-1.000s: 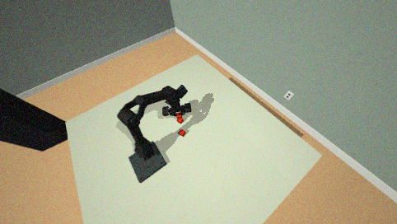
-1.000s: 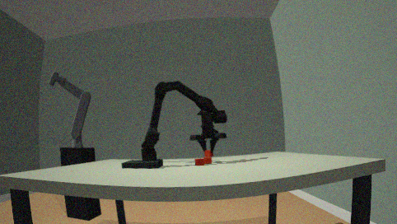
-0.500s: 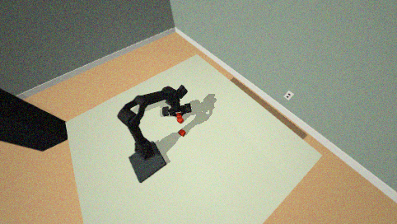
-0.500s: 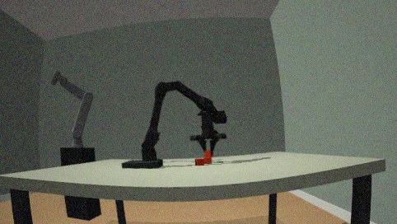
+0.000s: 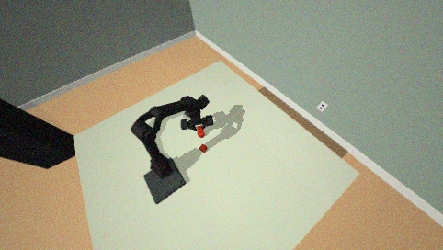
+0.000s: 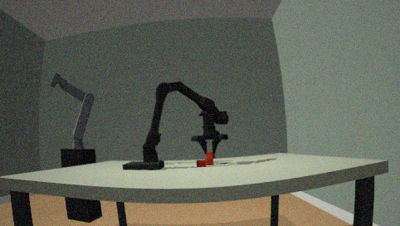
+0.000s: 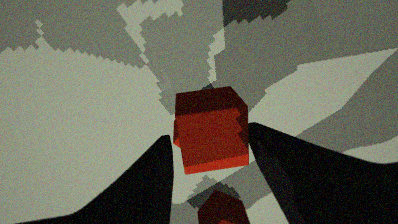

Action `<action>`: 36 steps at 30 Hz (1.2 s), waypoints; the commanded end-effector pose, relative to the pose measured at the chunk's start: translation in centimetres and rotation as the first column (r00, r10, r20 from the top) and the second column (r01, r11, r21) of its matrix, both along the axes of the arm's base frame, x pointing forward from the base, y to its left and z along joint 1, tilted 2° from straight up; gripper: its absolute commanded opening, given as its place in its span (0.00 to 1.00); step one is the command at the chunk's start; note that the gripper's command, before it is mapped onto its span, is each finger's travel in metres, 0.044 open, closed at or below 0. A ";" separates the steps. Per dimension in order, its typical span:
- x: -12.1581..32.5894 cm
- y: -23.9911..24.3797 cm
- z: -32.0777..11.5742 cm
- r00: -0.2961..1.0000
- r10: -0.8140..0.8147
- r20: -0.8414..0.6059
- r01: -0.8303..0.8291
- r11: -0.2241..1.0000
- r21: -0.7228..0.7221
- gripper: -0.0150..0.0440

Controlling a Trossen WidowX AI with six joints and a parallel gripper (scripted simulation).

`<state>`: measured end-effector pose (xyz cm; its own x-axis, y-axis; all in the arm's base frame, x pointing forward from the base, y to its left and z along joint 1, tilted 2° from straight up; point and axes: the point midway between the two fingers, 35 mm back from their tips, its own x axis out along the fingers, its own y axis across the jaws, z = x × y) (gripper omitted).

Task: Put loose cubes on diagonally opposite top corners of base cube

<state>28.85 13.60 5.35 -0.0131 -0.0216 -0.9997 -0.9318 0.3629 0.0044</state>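
Observation:
The base cube (image 5: 201, 134) (image 6: 209, 162) stands on the table under a red loose cube (image 5: 199, 129) (image 6: 209, 154) (image 7: 212, 137). In the wrist view the upper cube hides most of the base cube, so its exact offset and any tilt cannot be told. My gripper (image 5: 199, 126) (image 6: 209, 154) (image 7: 209, 136) points down and is partly open around the upper cube. A narrow gap shows at the left finger; the right finger is very near the cube's side. The other loose cube (image 5: 203, 148) (image 6: 201, 164) (image 7: 222, 209) lies on the table beside the stack, on the arm's base side.
The pale table (image 5: 257, 184) (image 6: 290, 174) carries my arm's base (image 5: 164, 184) (image 6: 143, 165), to the left of the cubes in the top and exterior views. A second arm (image 6: 83, 118) stands on a dark pedestal (image 6: 78, 155) behind the table. Shadows of my arm cross the table near the cubes.

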 end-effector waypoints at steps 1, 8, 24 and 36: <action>0.1 0.1 0.8 1.000 0.000 0.007 0.000 1.000 0.004 0.60; 0.1 0.1 1.8 1.000 0.000 0.007 0.000 1.000 0.004 0.60; -0.3 -3.2 3.9 0.984 -0.179 0.008 0.179 0.984 0.000 0.70; -3.4 -11.1 7.3 0.779 -0.627 0.022 0.627 0.779 -0.003 0.70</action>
<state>26.13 3.40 12.22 -0.0063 -0.0233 -0.9997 -0.5600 0.8283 -0.0158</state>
